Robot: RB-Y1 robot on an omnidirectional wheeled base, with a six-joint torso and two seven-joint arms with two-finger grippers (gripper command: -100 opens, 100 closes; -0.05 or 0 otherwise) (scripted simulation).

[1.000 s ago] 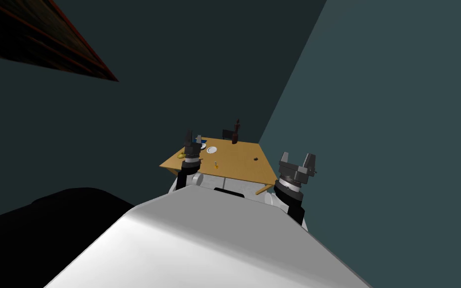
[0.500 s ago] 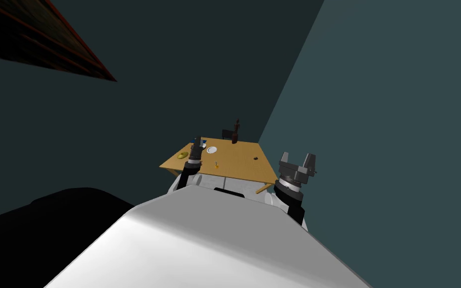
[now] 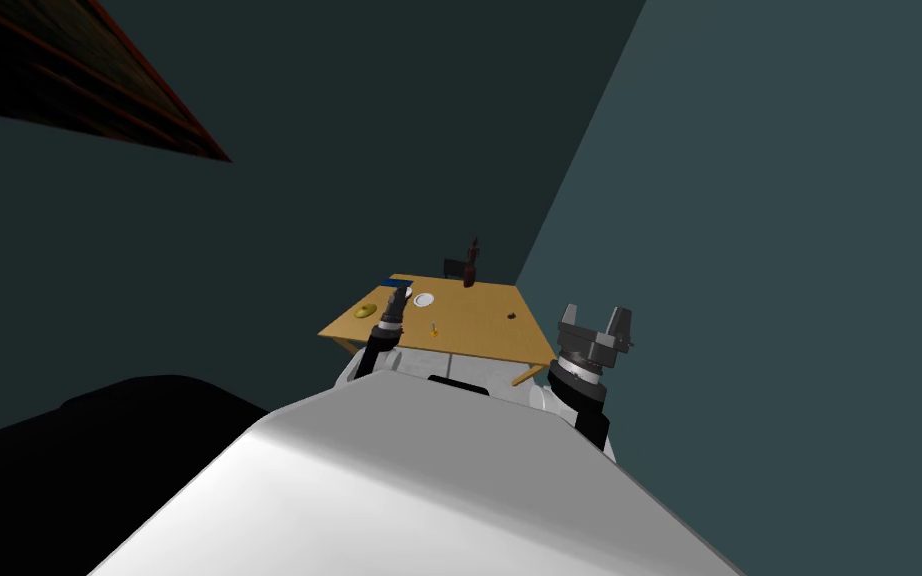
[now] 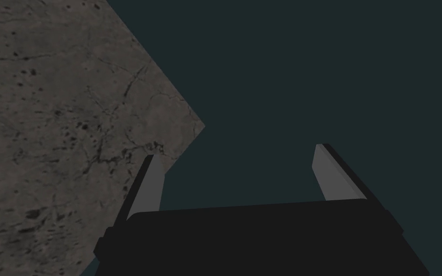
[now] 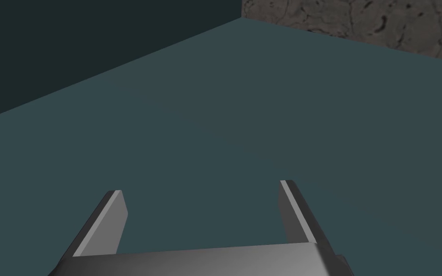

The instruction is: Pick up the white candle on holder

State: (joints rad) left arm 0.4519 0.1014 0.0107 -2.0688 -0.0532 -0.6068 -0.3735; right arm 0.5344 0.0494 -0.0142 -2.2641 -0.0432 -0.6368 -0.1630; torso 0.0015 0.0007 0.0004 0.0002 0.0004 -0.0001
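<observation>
A small pale stub on an orange base [image 3: 434,328], which I take for the candle on its holder, stands near the front middle of the wooden table [image 3: 479,335]. My left gripper [image 3: 398,295] hangs over the table's left part, a little left of and beyond the candle, by a white plate [image 3: 424,299]. In the left wrist view its fingers [image 4: 237,152] stand open with nothing between them. My right gripper [image 3: 597,320] is held off the table's right front corner, open and empty [image 5: 201,187].
On the table are a blue thing [image 3: 399,283] at the back left, a yellow-green object [image 3: 365,311] at the left edge, a dark bottle [image 3: 471,266] beside a dark box [image 3: 454,267] at the back, and a small dark item [image 3: 512,316] on the right. Walls close in behind and to the right.
My left gripper has dropped and swung right over the table towards the plate, uncovering the blue thing. The right arm has stayed still.
</observation>
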